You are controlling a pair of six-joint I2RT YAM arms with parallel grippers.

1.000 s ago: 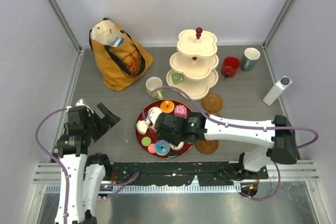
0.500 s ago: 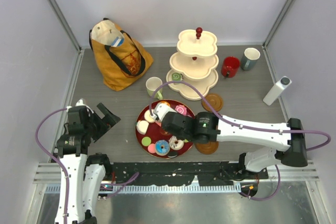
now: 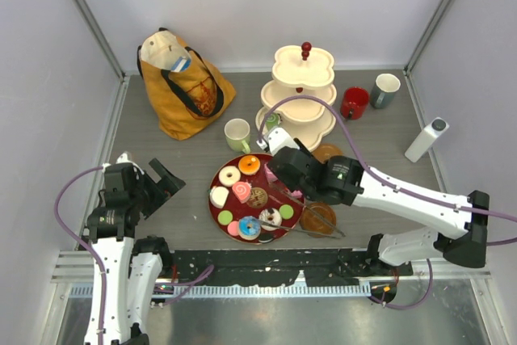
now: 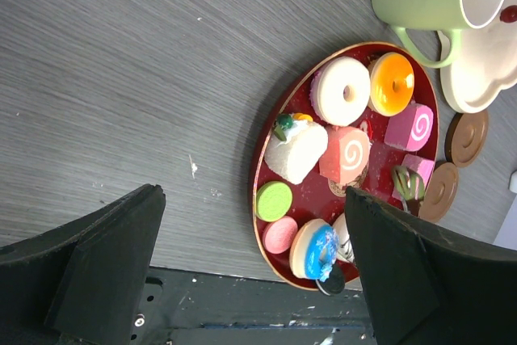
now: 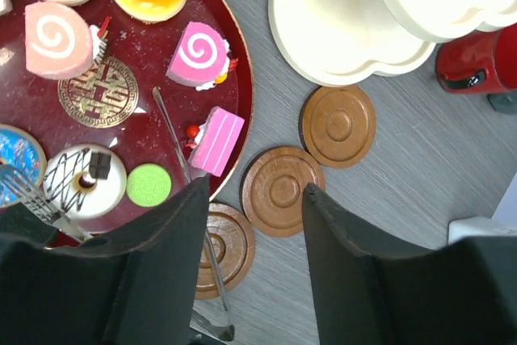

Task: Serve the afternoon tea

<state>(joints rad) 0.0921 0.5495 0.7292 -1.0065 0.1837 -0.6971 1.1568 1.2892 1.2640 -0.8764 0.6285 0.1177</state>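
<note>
Several toy pastries lie on the dark-red tray [image 3: 216, 209]: a white donut [image 3: 229, 175], an orange donut [image 3: 250, 164], a pink swirl roll [image 3: 241, 191] and a blue donut [image 3: 250, 227]. The pale green mug [image 3: 237, 133] stands behind the tray. The red mug [image 3: 354, 103] and the grey-blue mug [image 3: 385, 89] stand at the back right. My right gripper [image 3: 283, 159] hovers open and empty over the tray's right edge [image 5: 242, 94] and a coaster [image 5: 283, 191]. My left gripper [image 3: 157, 179] is open and empty, left of the tray, facing the pastries [image 4: 252, 195].
A three-tier cream stand [image 3: 300, 94] holds a small green swirl pastry [image 3: 272, 119]. Metal tongs [image 3: 300, 212] lie across the tray and a wooden coaster [image 3: 321, 219]. A mustard tote bag [image 3: 182, 86] sits at the back left and a white bottle [image 3: 426, 139] at the right.
My right gripper has moved from over the tray's middle back and to the right, towards the stand, uncovering the pastries and tongs. The left arm has not moved.
</note>
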